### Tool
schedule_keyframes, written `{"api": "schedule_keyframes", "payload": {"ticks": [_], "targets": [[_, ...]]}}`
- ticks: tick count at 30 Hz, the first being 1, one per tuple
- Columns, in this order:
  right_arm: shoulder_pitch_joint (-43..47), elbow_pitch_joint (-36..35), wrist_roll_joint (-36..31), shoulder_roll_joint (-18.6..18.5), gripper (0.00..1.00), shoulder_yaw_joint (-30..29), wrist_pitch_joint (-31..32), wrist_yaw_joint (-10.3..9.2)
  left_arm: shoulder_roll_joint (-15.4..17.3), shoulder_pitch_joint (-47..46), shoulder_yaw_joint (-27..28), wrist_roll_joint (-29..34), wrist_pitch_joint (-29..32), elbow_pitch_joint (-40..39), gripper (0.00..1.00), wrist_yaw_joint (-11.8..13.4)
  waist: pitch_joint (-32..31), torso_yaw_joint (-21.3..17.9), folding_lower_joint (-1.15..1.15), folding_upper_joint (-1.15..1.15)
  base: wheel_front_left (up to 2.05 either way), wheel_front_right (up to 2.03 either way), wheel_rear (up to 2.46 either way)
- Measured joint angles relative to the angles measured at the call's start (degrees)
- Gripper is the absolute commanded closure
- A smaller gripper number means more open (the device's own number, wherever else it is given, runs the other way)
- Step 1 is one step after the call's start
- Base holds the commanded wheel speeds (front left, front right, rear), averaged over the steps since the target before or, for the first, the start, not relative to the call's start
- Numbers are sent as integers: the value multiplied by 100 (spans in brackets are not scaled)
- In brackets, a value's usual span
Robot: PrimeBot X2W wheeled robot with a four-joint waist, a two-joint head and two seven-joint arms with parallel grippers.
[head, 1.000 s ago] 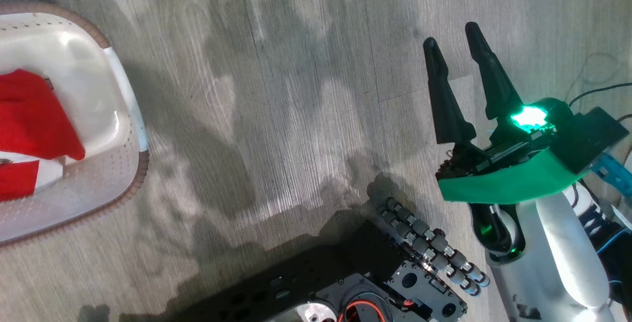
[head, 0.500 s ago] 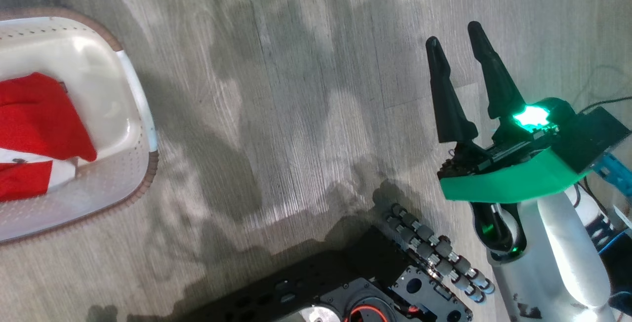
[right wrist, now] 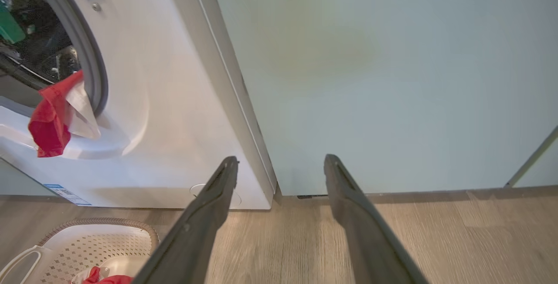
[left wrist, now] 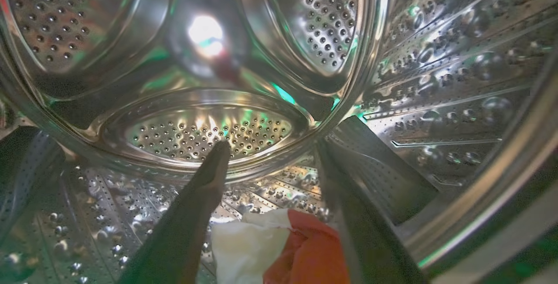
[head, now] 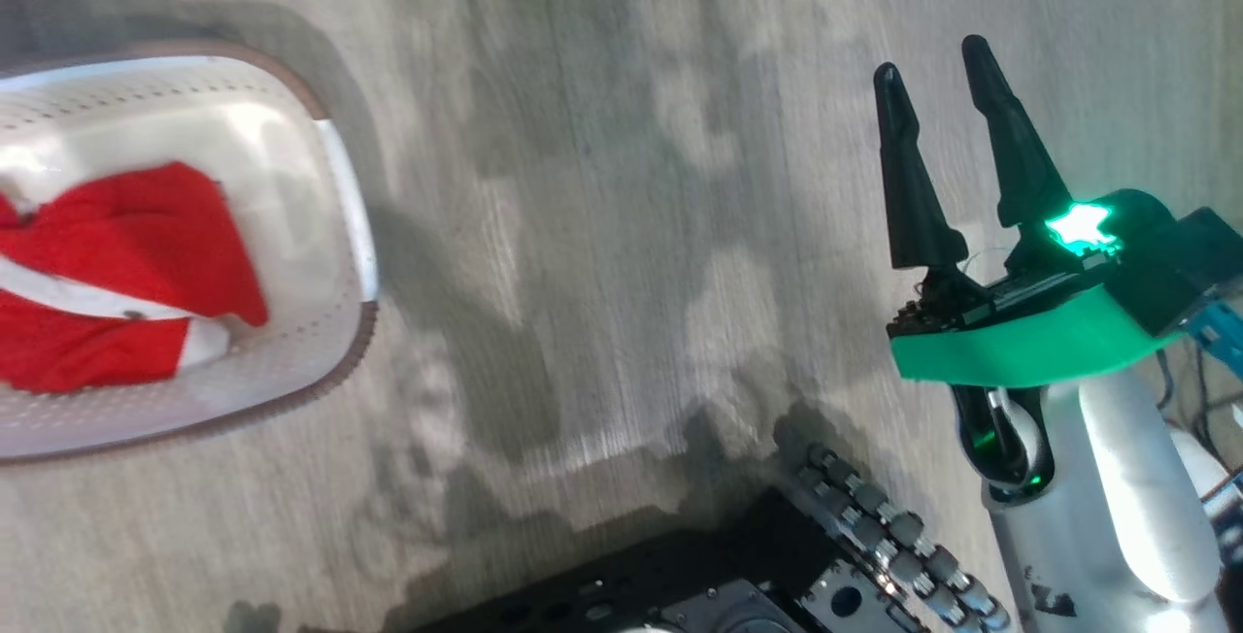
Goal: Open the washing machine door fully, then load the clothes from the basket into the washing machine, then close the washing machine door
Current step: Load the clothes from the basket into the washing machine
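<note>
Laundry in two places: drum (left wrist: 436, 57) and basket (head: 291, 366).
Left gripper (left wrist: 272, 147) reaches into the steel drum, fingers spread wide, a red-and-white garment (left wrist: 283, 249) low between them — loose, it seems, though blur hides any contact. Seen from the right wrist, the garment hangs at the washing machine (right wrist: 165, 101) mouth. Right gripper (head: 932, 60) hovers wide open above the wood floor (head: 631, 225); more red clothes (head: 117, 274) lie in the basket.

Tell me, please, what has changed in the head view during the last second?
The head camera turned: the basket, the floor and the right gripper all slid toward the view's right; the things themselves did not move. Unchanged: the red clothes lie in the basket; the right gripper stays open and empty.
</note>
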Motion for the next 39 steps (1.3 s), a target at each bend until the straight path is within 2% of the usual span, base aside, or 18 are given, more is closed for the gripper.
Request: {"api": "schedule_keyframes", "payload": {"ticks": [9,12,20,24,28,36,39], "targets": [[3,-3,-444,0,0,-359,-1,0,-378,1484,221,-30,0,-751,0,10,-551,388,0,0,0,0,0],[38,-19,-553,-1,0,-424,-1,0,-486,2155,320,-43,0,-1111,0,108,-730,534,0,0,0,0,0],[285,-93,-797,-1,0,-599,-1,0,-794,4271,855,16,0,-2878,0,728,-1096,890,0,0,0,0,0],[482,-122,-917,-2,0,-647,-1,0,-1173,5670,1301,102,1,-3996,0,1157,-1254,1073,0,0,0,0,0],[513,-174,-969,-2,0,-656,0,0,-1514,6421,1817,146,0,-4695,0,1415,-1340,1145,0,0,0,0,0],[621,-235,-1011,-2,0,-672,10,0,-2193,7346,2383,524,0,-5344,0,1393,-1432,1208,0,0,0,0,0],[665,-241,-1011,-2,0,-670,21,0,-2372,7404,2488,683,0,-5361,0,1258,-1451,1218,0,0,0,0,0]]}}
